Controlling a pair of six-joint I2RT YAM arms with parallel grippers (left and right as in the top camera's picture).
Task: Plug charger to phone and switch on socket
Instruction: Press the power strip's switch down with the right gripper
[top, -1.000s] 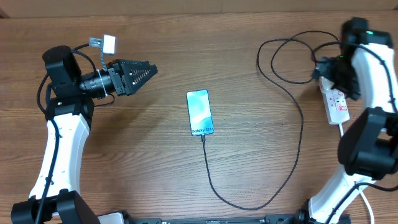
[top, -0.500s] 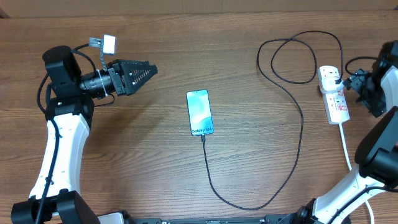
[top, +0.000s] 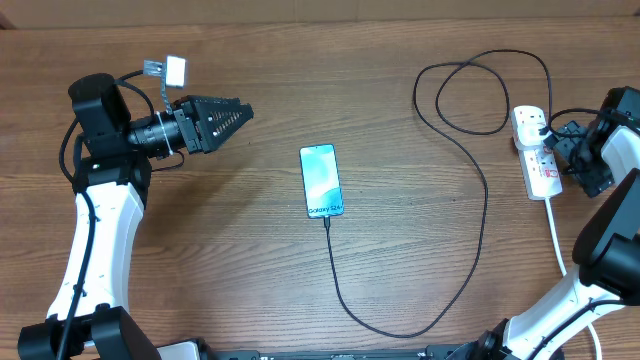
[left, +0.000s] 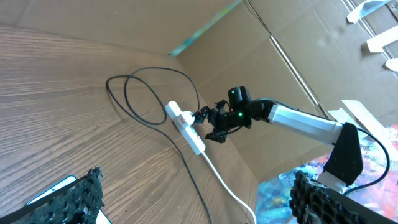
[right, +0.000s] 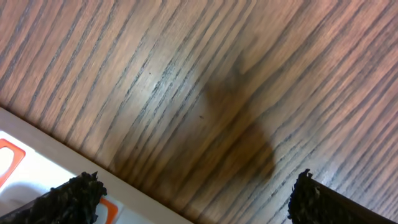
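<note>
Seemingly wired up already, the phone (top: 320, 180) lies at mid-frame on the bench (top: 300, 60). Its charger (top: 480, 200) runs from the phone's lower edge, loops down, then climbs the right side to a white plug (top: 541, 124) on the socket (top: 545, 172). The socket lies at the right edge, its long axis running top to bottom. The right gripper (top: 562, 150), jaws spread and holding nothing, hovers just beside the socket's right flank, pointing almost straight down. Its wrist view shows white casing and orange-red switch marks (right: 12, 163) at lower left. The left gripper (top: 228, 116), also spread and empty, sits well apart in the upper left. Flipping the switch looks like the right arm's job.
</note>
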